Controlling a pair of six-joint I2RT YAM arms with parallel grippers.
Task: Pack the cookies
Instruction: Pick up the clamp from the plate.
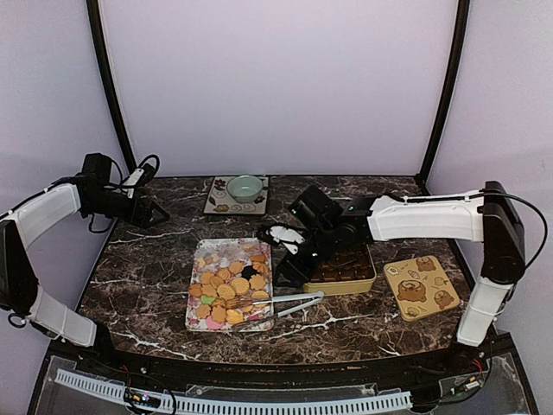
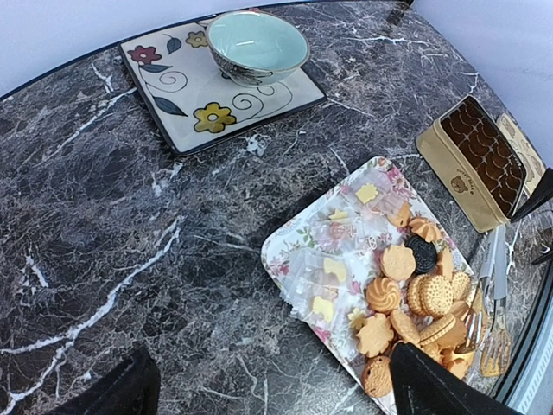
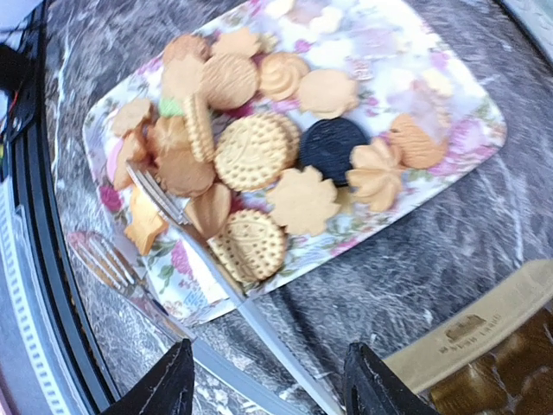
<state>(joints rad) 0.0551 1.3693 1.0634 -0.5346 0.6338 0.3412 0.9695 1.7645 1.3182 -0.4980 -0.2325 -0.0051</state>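
We found the cookies [image 3: 251,151] heaped on the floral tray [image 3: 471,130] — tongs [image 3: 177,214] lying across them. The right gripper [image 3: 270,354] hung over the tongs, jaws parted (grasping nothing). The left gripper [image 2: 270,363] gaped wide, off to the side.

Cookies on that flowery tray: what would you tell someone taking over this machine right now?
Left gripper: open, empty, off at the table's left.
Right gripper: open, empty, above the tongs, which lie across the tray edge.
Cookies: heaped on the tray; the tin beside it shows none.
Done: nothing visibly packed.
Left: move the cookies into the tin.
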